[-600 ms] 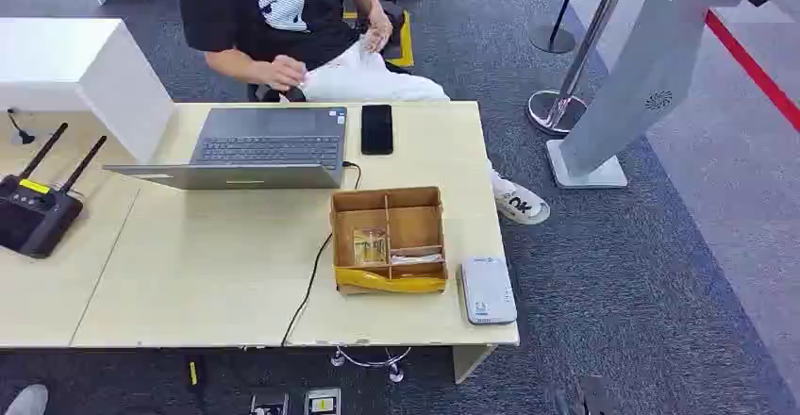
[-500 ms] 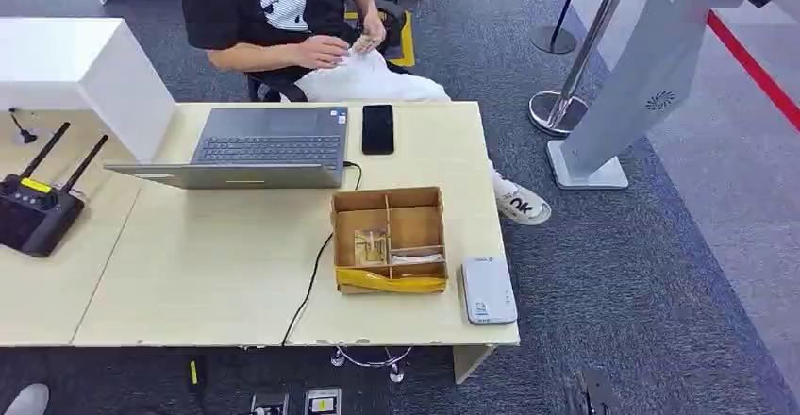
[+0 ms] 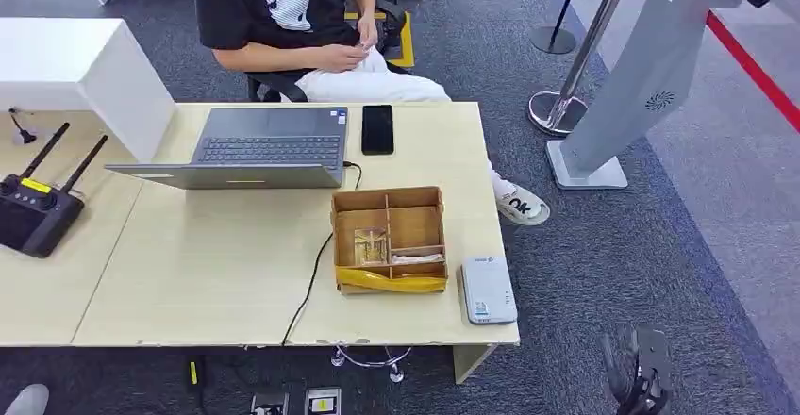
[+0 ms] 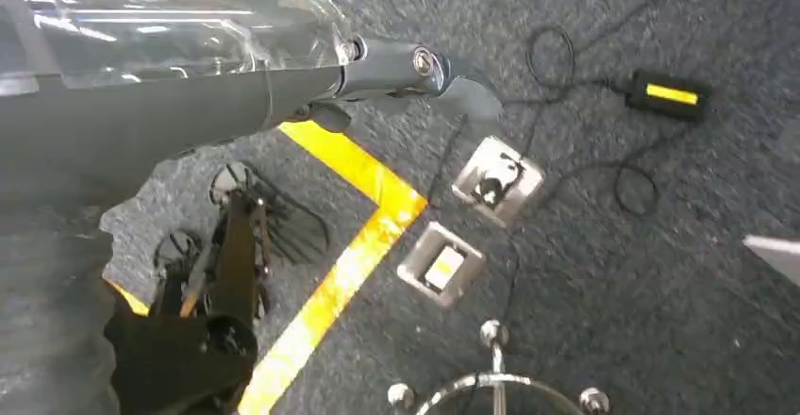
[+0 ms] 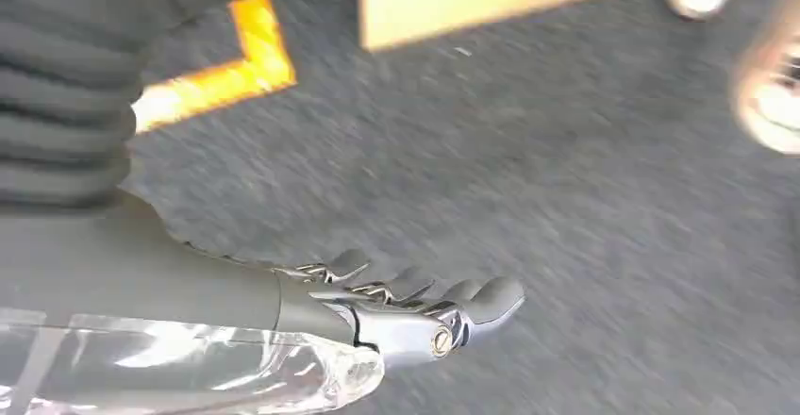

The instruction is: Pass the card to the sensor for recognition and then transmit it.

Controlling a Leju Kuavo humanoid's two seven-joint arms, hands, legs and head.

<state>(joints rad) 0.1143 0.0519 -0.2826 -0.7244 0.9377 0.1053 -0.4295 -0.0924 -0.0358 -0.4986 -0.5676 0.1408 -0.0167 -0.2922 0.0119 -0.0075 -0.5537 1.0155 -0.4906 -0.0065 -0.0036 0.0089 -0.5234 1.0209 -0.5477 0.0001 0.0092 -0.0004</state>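
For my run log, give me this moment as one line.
right hand: empty, over carpet beside table | left hand: empty, over floor | card: in box | sensor: untouched

Right hand [image 3: 640, 377] low, fingers [image 5: 415, 292] extended together, empty; left hand [image 4: 415, 66] empty.

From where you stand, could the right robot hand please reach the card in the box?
Probably yes: the right robot hand hangs low beside the table's right end holding nothing, and the open-topped box with the card sits near that edge, nothing above it.
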